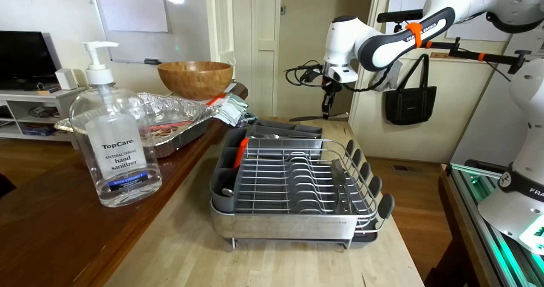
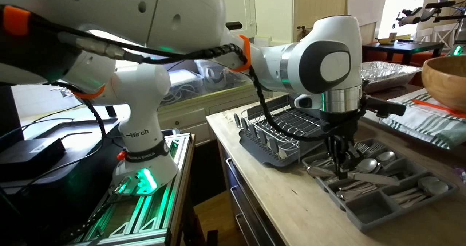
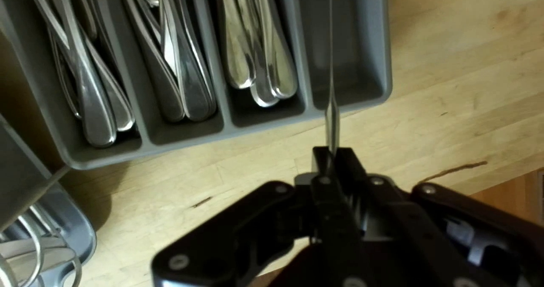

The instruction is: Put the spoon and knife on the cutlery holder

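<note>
Inside the tray lie spoons and forks.

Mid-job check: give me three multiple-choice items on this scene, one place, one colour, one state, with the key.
1. Where is the sanitizer?
A: on the floor. B: on the brown table. C: in the rack.
2. What colour is the cutlery tray?
A: grey. B: red. C: white.
3. How is the claw?
A: open. B: shut on nothing. C: shut on a knife.

1 B: an exterior view shows its base on the table.
2 A: its walls look grey in the wrist view.
3 C: the wrist view shows the knife pinched in it.
</note>
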